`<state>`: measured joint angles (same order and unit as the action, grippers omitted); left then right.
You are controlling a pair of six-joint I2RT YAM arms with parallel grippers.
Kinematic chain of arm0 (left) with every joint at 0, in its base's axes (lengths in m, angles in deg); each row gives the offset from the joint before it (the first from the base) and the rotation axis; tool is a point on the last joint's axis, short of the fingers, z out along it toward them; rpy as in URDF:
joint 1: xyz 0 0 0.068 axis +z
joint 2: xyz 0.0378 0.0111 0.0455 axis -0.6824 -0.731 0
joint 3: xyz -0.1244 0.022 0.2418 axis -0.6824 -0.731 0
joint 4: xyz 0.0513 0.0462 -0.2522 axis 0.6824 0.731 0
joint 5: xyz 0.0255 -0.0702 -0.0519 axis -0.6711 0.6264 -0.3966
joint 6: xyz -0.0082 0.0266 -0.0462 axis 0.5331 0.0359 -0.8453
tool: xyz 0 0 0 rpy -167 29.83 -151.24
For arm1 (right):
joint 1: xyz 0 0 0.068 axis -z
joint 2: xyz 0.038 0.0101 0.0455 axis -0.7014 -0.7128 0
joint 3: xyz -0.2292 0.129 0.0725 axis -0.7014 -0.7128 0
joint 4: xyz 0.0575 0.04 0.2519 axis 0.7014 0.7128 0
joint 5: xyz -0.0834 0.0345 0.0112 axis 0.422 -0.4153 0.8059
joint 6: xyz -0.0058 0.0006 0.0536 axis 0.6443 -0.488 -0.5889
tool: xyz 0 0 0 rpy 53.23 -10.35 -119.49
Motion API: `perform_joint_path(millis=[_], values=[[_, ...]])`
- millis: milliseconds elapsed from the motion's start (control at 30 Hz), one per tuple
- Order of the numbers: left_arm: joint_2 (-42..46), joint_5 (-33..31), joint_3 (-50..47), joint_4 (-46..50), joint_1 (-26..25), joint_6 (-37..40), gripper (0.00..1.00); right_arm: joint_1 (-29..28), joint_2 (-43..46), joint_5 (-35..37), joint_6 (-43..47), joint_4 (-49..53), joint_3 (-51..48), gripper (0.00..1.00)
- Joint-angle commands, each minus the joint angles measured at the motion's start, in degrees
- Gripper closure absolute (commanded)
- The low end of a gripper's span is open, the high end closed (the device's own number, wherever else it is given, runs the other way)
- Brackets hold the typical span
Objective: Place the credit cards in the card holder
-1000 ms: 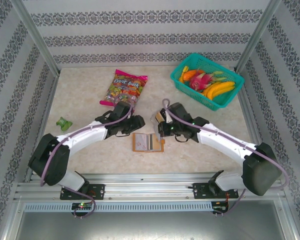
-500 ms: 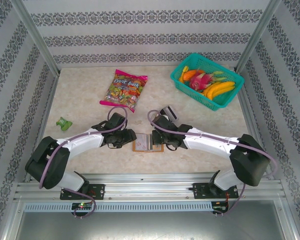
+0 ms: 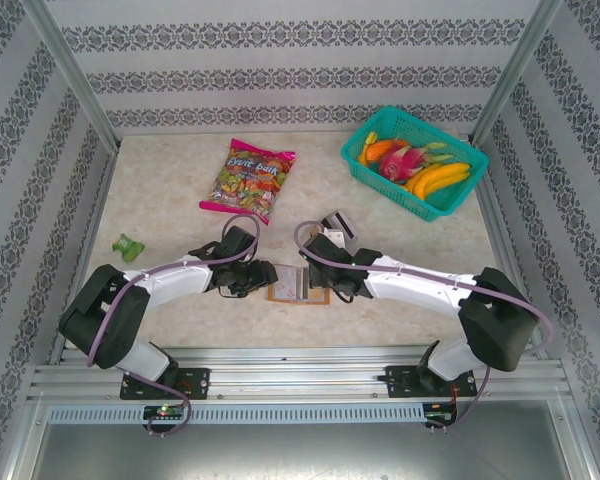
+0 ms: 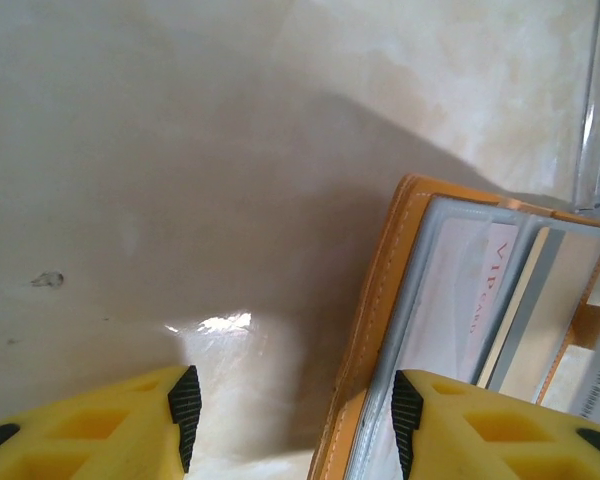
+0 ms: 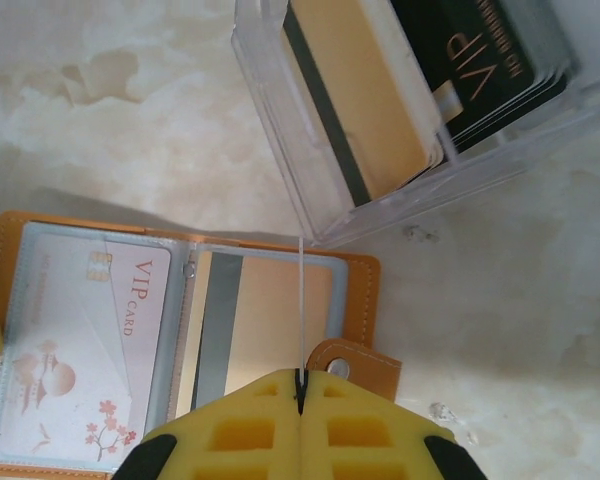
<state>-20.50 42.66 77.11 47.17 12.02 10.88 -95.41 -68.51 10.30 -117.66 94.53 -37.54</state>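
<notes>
Lying open, the card holder (image 3: pixel 286 290) runs left-right; we see left gripper (image 4: pixel 294 408) agape, right gripper (image 5: pixel 300 380) pinching a thin sheet (image 5: pixel 300 300).

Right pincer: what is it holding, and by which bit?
The right pincer is shut on what looks like a thin card, seen edge-on. It pinches the card's near end, above the open card holder.

card holder (image 3: pixel 296 286): flat on surface (image 3: pixel 160 190), front centre;
tray (image 5: pixel 265 95): just behind card holder; credit cards (image 5: pixel 480 60) inside
</notes>
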Motion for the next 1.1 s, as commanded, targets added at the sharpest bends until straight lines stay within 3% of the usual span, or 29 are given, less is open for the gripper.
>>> perform_joint_path(millis=[0, 400, 1067], values=[[-1.13, 1.97, 2.13, -1.89, 0.35, 1.80, 0.44, 0.06, 1.54, 3.14, -1.71, 2.99, -1.28, 1.00], [-3.06, 3.12, 2.82, -1.91, 0.33, 2.51, 0.49, 2.18, 2.78, -2.55, -2.76, -2.97, -5.78, 1.00], [-4.36, 3.87, 2.98, -2.16, 0.12, 3.11, 0.73, 4.20, 3.62, -8.45, -4.69, -9.81, -9.82, 1.00]])
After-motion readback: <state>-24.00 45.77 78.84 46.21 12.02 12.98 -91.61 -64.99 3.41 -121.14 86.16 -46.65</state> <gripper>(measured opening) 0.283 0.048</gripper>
